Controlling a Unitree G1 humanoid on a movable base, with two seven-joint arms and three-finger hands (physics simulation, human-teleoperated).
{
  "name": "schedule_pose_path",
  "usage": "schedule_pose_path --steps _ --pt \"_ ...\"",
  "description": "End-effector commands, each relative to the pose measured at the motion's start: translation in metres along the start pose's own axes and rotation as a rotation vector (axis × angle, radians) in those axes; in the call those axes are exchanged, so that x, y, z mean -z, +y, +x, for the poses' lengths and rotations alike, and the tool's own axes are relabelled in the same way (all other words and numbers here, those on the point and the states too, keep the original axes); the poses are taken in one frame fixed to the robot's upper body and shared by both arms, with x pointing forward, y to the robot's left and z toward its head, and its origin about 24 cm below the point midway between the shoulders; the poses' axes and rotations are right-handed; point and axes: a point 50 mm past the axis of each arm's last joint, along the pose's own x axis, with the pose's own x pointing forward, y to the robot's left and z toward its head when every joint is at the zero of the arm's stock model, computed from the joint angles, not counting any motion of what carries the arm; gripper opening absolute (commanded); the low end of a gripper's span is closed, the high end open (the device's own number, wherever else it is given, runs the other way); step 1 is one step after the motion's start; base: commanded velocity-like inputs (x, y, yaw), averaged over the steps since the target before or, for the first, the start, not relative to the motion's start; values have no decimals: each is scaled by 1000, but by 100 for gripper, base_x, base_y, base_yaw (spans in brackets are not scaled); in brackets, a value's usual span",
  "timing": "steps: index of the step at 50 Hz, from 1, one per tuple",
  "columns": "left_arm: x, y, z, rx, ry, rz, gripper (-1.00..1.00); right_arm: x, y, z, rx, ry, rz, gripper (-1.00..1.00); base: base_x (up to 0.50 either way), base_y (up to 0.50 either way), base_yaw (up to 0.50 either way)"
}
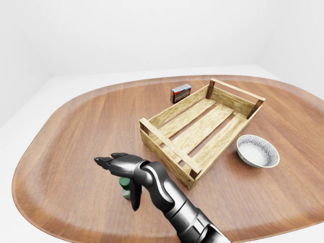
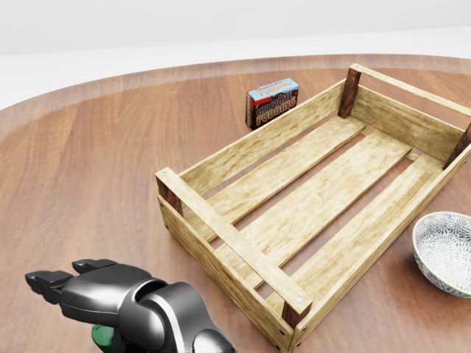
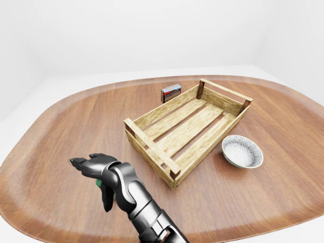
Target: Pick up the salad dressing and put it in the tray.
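Left-eye view: one hand hangs over the bottle at about 7 o'clock on the table, fingers stretched out to the left and only the thumb pointing down, not closed on anything. Which arm it belongs to I cannot tell; it rises from the bottom centre of the view. The pose reads as a top-down reach, the palm set above the green cap so the fingers can drop round the neck. The bottle appears to stand upright, long axis vertical and cap up, though the hand hides most of it. The tray, an empty slatted crate, lies at 1 o'clock from the bottle, its long axis running toward 2 o'clock. A box stands just beyond its left-hand long wall; a bowl sits beside its right-hand side.
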Motion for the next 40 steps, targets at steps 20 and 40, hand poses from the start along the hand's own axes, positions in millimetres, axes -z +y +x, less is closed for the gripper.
schedule_pose_path --steps 20,40 --pt "7 6 1 -23 34 7 100 43 28 18 -185 178 49 -100 0 0 0" --pt "3 6 1 -22 20 -1 100 32 -20 13 -53 145 -13 -100 0 0 0"
